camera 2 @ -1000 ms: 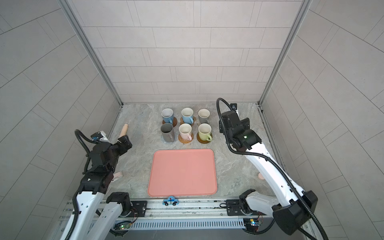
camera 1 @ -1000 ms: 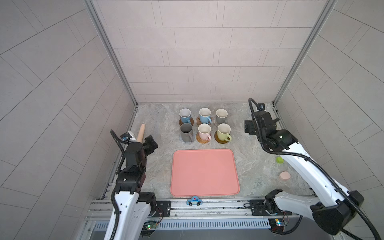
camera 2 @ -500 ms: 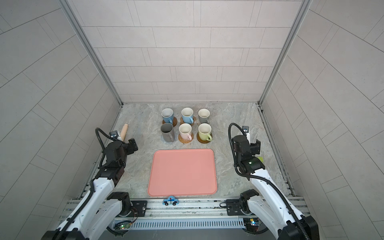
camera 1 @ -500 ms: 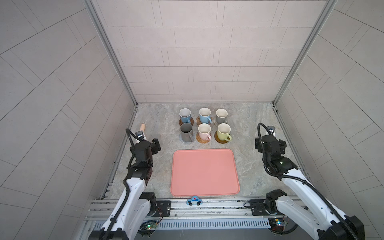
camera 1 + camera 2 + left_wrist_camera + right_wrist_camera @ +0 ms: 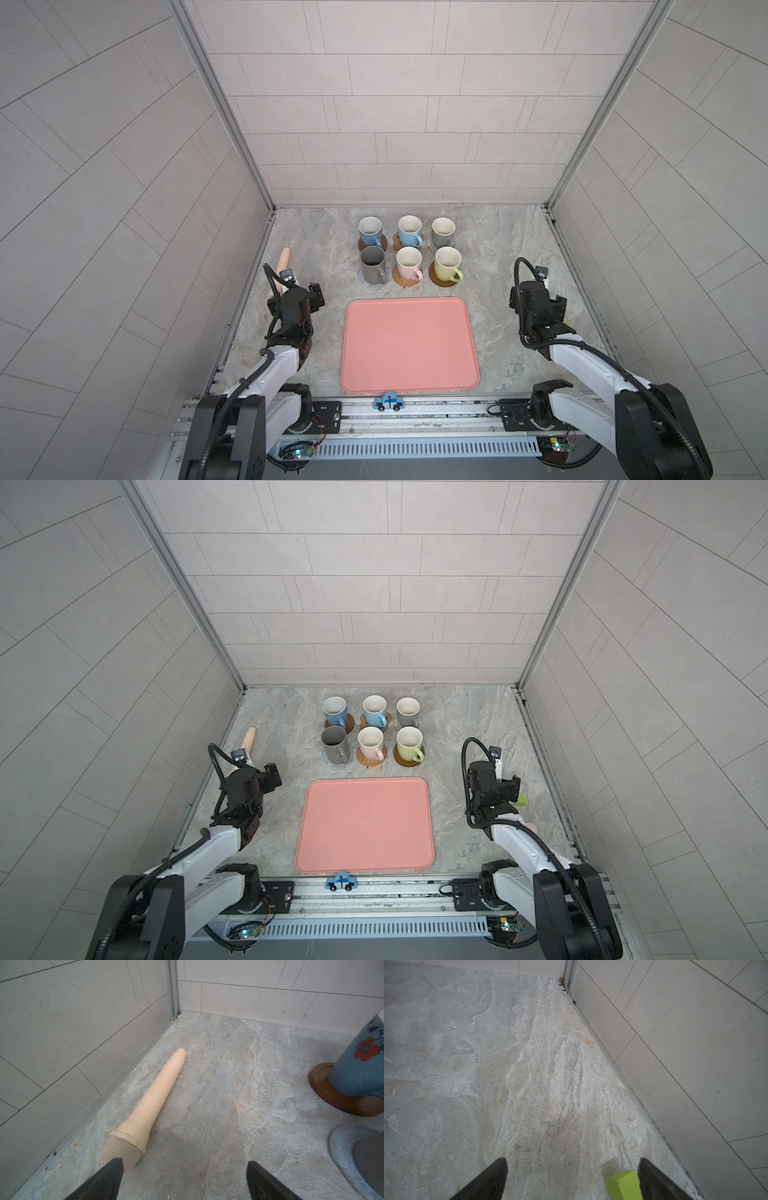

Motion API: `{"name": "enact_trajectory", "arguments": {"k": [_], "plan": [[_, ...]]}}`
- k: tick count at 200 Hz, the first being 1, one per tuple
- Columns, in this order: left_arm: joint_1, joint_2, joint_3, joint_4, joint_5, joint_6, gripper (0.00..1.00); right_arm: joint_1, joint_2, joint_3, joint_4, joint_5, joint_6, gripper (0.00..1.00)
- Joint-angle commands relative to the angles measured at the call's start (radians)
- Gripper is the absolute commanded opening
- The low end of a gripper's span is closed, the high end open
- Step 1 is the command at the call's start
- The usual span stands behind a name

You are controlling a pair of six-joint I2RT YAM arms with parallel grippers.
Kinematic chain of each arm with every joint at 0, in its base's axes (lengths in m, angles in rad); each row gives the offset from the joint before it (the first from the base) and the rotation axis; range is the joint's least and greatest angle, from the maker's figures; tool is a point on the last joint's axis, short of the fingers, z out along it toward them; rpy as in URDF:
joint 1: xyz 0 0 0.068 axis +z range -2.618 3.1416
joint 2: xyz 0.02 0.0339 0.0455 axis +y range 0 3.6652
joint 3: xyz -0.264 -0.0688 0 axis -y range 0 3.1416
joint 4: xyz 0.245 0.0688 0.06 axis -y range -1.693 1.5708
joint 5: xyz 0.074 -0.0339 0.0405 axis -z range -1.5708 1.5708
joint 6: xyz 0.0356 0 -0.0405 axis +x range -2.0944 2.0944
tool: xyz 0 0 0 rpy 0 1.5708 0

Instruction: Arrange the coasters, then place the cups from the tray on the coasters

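Cups [image 5: 409, 262], six counted, stand upright in two rows of three on the worktop [image 5: 498, 249] behind the tray [image 5: 409, 345]. Each appears to sit on one of the coasters [image 5: 404, 281]; five coaster edges show plainly, and the sixth, under the short grey cup [image 5: 443, 232], is barely visible. One tray, bare, so the task is judged complete with nothing left to move. Left hand [image 5: 185, 1169] and right hand [image 5: 573, 1167], either side of the tray, are both spread wide and hold nothing; one green block [image 5: 623, 1184] lies loose by the right hand.
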Motion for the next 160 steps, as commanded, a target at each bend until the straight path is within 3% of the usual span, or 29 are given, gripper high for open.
{"name": "enact_trajectory", "arguments": {"k": [1,52,100,115,144,160], "plan": [[0.004,0.060,-0.013,0.166,0.005,0.026,1.00,-0.016,0.050,0.020,0.129,-0.003,0.011,1.00],[0.005,0.228,0.032,0.334,0.028,0.049,1.00,-0.040,0.190,0.074,0.252,-0.030,0.008,1.00],[0.005,0.320,0.052,0.383,0.049,0.047,1.00,-0.054,0.295,0.120,0.339,-0.037,-0.015,0.99],[0.005,0.385,0.052,0.478,0.062,0.056,1.00,-0.066,0.351,0.108,0.426,-0.053,-0.024,0.99],[0.005,0.529,0.051,0.643,0.073,0.064,1.00,-0.061,0.366,0.124,0.412,-0.103,-0.054,0.99],[0.003,0.487,0.103,0.486,0.104,0.070,1.00,-0.062,0.361,0.100,0.451,-0.122,-0.064,1.00]]}}
